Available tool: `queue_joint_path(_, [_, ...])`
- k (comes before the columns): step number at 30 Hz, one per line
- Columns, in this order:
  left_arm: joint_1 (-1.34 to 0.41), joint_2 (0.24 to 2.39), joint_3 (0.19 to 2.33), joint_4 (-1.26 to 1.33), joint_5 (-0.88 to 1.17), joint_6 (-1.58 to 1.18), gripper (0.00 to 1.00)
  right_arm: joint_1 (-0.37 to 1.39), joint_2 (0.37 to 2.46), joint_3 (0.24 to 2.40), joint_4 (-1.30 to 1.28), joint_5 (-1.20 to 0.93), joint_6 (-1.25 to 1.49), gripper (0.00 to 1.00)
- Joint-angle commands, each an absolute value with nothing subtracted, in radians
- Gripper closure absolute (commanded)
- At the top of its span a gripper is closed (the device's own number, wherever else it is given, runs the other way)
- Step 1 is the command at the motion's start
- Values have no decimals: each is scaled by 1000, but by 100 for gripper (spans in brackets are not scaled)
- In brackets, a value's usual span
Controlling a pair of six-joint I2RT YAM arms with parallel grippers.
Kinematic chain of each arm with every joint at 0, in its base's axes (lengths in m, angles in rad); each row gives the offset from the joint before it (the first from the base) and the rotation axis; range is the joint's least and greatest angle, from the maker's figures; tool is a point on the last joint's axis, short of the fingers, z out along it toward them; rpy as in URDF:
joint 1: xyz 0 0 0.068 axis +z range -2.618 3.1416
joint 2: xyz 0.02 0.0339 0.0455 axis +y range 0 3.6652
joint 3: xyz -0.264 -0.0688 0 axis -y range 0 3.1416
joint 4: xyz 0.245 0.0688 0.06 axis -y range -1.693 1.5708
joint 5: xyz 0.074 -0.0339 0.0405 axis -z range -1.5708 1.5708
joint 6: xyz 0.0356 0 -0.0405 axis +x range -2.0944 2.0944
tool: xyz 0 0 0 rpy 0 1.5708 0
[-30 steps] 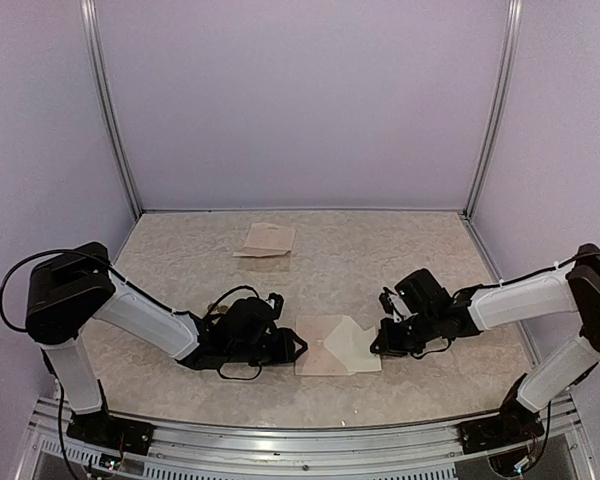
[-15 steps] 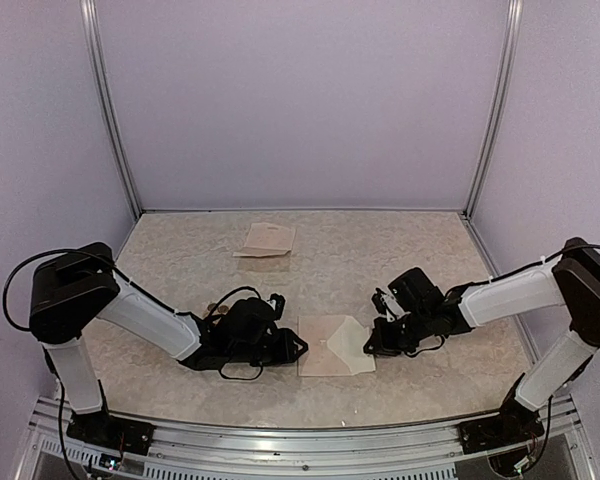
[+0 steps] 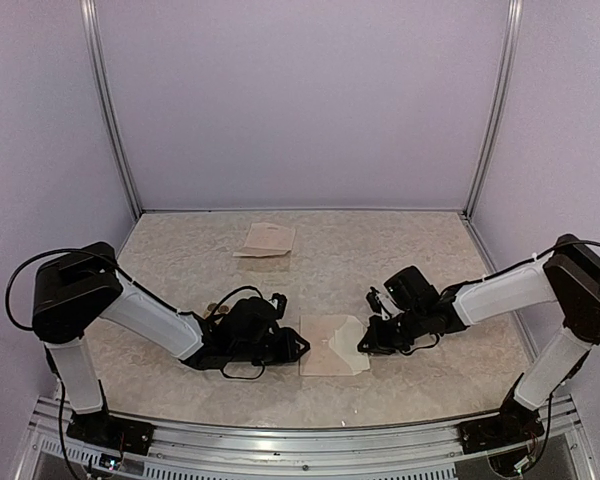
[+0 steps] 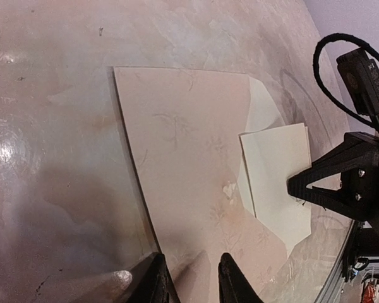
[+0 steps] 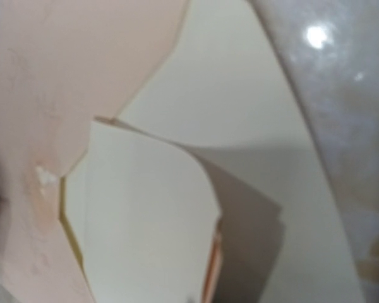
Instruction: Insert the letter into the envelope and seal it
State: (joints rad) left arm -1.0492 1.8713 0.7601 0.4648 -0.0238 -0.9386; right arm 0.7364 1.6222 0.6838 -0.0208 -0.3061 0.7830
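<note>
The pale pinkish envelope [image 3: 323,347] lies flat at the front middle of the table, and its flap opens to the right [image 4: 177,151]. The cream letter [image 3: 352,345] lies at its right side, on top of the open flap [image 4: 278,170] [image 5: 145,214]. My right gripper [image 3: 365,345] is at the letter's right edge. Its black fingers [image 4: 316,186] meet in a point on the paper, shut on it. The letter curls up close to the right wrist camera and hides the fingers there. My left gripper [image 3: 302,347] [image 4: 189,284] is narrowly open, with its tips over the envelope's left edge.
A yellowish sheet of stickers [image 3: 267,240] lies at the back middle of the table. Both arms reach low across the front of the table. Lilac walls with metal posts close in the table's left, back and right.
My right gripper has moved left with the letter, sliding it over the flap towards the envelope's opening. My left gripper has crept slightly right at the envelope's left edge.
</note>
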Motion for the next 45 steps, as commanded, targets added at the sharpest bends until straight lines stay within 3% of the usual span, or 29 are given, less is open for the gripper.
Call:
queue_joint_path(1, [-1049, 1912, 778, 442, 21, -933, 74, 733, 1656, 703, -12, -319, 781, 100])
queue_joint_path(9, [-1052, 1918, 786, 426, 12, -929, 75, 744, 1650, 703, -8, -302, 795, 100])
queue_joint_path(13, [-1052, 1906, 768, 418, 3, -938, 86, 744, 1582, 689, -46, -255, 801, 100])
queue_joint_path(20, [-1059, 1884, 736, 464, -25, -960, 94, 743, 1485, 622, -78, -200, 832, 100])
queue_joint_path(30, [-1092, 1836, 821, 436, -44, -868, 88, 751, 1483, 597, -12, -321, 731, 100])
queue_joint_path(45, [-1105, 2006, 877, 475, 30, -873, 92, 790, 1496, 621, -28, -303, 735, 100])
